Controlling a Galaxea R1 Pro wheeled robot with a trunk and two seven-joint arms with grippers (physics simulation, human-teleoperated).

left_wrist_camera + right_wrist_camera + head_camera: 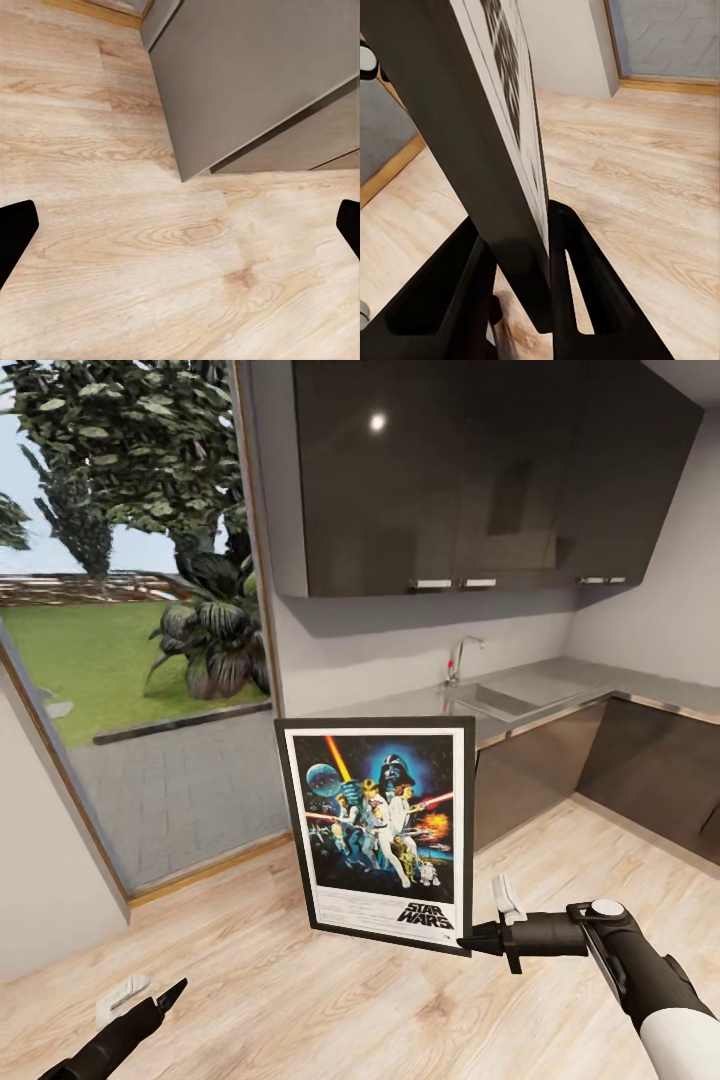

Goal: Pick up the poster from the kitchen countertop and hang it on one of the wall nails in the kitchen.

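Right pincer (468, 939) clamps the upright poster (378, 830), hiding part of the kitchen countertop (560, 695).

You had the poster (377, 830) upright in the air in front of the robot, facing the camera and tilted slightly, with the right gripper (468, 940) pinching its lower right corner from the side. The left gripper (172, 993) sat low at the left over the wooden floor (300, 1000), well apart from the poster. Behind the poster ran the kitchen countertop (560, 690) with its sink (490, 700) and tap (458, 658), dark wall cabinets (480, 470) above. To the left, a glass opening (130, 660) showed lawn and trees.
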